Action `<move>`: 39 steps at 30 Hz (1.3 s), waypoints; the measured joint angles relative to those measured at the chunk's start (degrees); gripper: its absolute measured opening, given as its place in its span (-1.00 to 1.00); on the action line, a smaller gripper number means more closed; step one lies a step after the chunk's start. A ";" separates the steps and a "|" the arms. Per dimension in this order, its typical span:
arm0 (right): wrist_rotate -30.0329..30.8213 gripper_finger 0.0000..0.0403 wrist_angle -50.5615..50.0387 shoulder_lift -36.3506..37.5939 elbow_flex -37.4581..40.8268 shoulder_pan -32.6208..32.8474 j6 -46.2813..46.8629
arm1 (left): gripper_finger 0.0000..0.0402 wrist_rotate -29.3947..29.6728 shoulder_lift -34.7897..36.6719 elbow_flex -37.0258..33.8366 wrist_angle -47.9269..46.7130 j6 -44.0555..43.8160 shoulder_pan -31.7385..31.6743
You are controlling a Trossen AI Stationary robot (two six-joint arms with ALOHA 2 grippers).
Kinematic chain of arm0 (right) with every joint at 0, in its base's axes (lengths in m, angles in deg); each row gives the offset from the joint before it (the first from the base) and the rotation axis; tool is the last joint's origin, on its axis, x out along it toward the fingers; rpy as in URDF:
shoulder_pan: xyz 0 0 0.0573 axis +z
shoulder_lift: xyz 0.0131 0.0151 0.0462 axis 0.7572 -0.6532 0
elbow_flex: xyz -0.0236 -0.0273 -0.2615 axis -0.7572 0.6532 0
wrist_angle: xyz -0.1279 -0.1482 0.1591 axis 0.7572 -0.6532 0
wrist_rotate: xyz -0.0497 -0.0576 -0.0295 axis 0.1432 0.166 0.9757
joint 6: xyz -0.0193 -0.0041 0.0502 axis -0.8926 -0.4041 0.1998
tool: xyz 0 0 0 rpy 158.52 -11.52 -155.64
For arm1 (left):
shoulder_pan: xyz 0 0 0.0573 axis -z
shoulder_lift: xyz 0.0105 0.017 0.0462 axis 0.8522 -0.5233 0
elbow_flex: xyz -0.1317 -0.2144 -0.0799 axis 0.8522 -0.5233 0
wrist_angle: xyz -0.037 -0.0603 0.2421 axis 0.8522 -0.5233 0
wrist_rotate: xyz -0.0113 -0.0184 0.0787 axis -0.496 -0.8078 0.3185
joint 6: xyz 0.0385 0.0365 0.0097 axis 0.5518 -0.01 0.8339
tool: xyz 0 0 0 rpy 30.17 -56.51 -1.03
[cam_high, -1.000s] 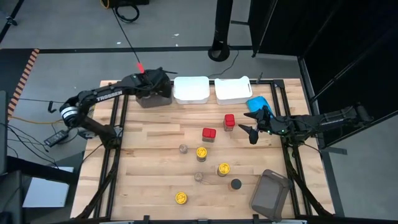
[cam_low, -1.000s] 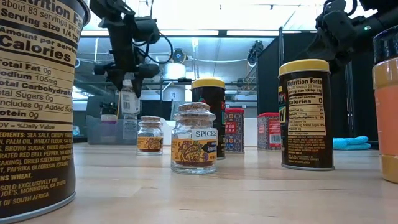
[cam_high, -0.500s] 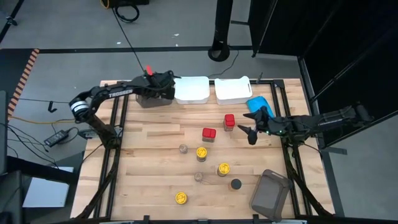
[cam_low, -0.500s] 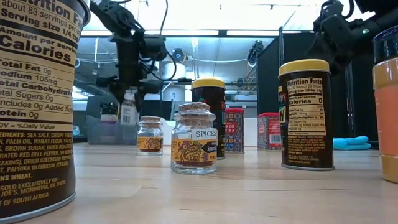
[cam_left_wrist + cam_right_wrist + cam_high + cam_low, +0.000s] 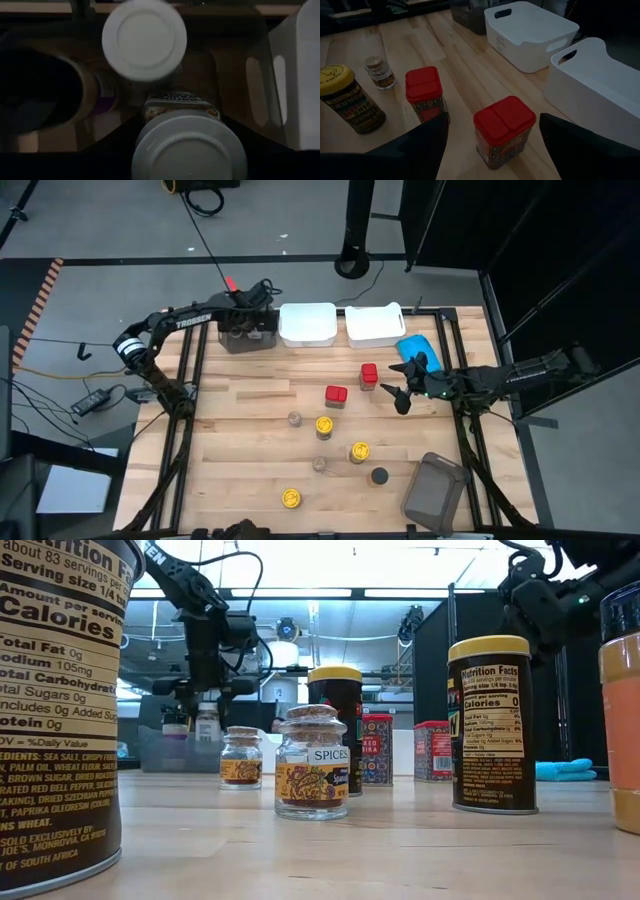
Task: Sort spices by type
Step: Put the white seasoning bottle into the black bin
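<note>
My left gripper (image 5: 247,323) hangs over the grey bin (image 5: 243,338) at the surface's far edge, jaws clamped on a white-capped jar (image 5: 189,150); another white-capped jar (image 5: 144,39) stands inside. My right gripper (image 5: 398,392), jaws apart, hovers beside a red-capped jar (image 5: 504,131). Other spices are scattered mid-surface.

Ceiling strip lights (image 5: 300,592) glare behind the counter (image 5: 250,470), evenly lit from above; both wrist views are dim, the nearest white cap (image 5: 189,147) blurred.
</note>
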 joint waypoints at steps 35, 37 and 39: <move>-0.17 0.59 0.09 0.04 0.01 0.02 1.44 | 0.44 -5.59 -4.68 0.20 3.04 5.24 -1.74; -0.17 0.59 0.11 0.04 0.02 0.02 1.46 | 0.47 -5.89 -4.68 0.20 3.05 5.84 -1.76; -0.16 0.59 0.10 0.04 0.01 0.02 1.44 | 0.49 -6.06 -4.66 0.20 2.91 6.81 -1.76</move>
